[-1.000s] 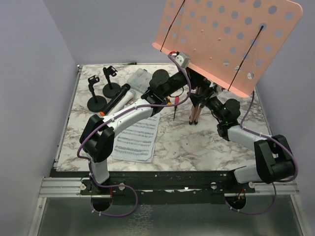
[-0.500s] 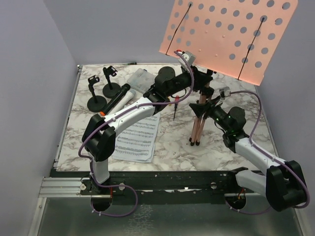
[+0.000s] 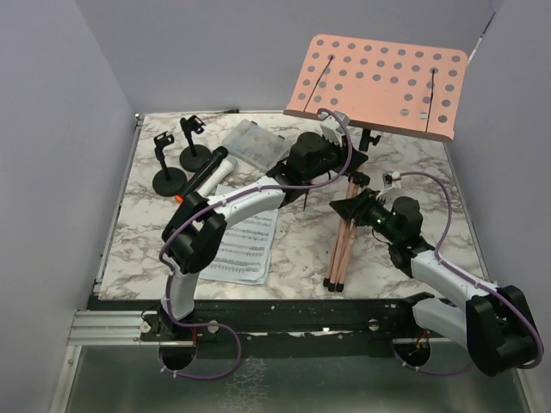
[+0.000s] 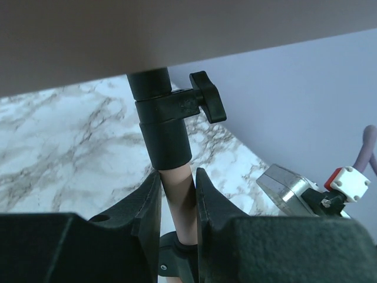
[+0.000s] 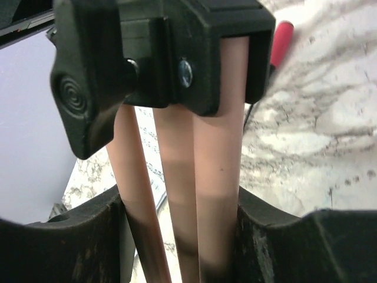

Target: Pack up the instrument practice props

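Left gripper [image 4: 177, 194] is pinching the pink tripod [image 3: 342, 241] at its pole, right gripper [image 5: 179, 218] clamping the folded legs over the middle of the worktop; top-heavy desk [image 3: 372, 117] is threatening to swing if either slips.

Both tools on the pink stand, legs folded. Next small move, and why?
Probably lower the pink tripod flat onto the table: left tool clamps its pole below the black collar, right tool holds the folded legs, so both ends are controlled.
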